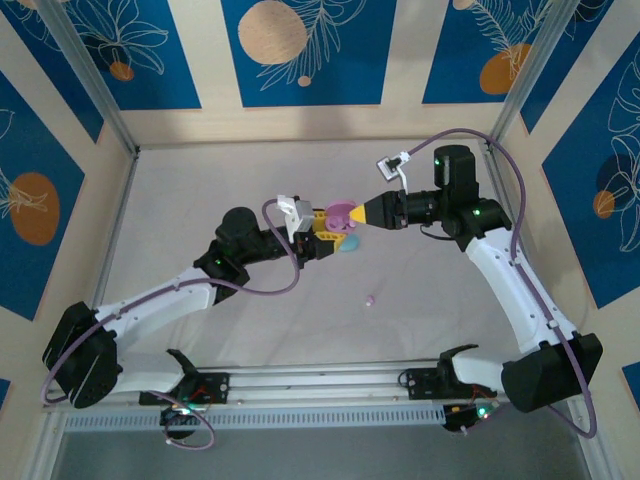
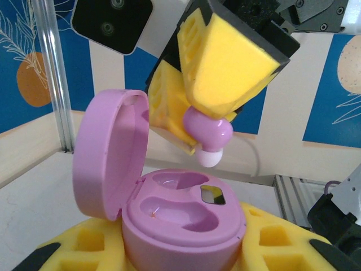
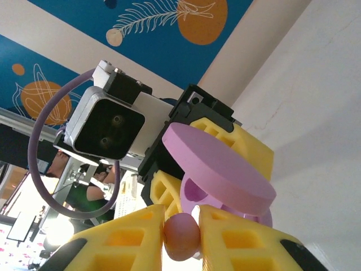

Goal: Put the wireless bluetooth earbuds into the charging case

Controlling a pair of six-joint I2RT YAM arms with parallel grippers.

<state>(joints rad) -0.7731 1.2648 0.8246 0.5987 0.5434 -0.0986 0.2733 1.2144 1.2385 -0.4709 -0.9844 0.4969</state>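
Observation:
A pink charging case (image 2: 183,220) stands open, its lid (image 2: 110,152) tipped back, and both sockets in it are empty. My left gripper (image 2: 180,251) is shut on the base of the case, yellow pads on either side. My right gripper (image 3: 181,240) is shut on a pink earbud (image 3: 181,236). In the left wrist view that earbud (image 2: 208,131) hangs white tip down, just above the far socket and apart from it. From above, the two grippers meet at mid-table: left gripper (image 1: 323,241), right gripper (image 1: 354,214), case (image 1: 339,212) between them.
A teal case (image 1: 351,244) lies on the table right below the held one. A second small pink earbud (image 1: 371,299) lies loose on the table, nearer the front. Metal frame posts and walls ring the white table (image 1: 200,200).

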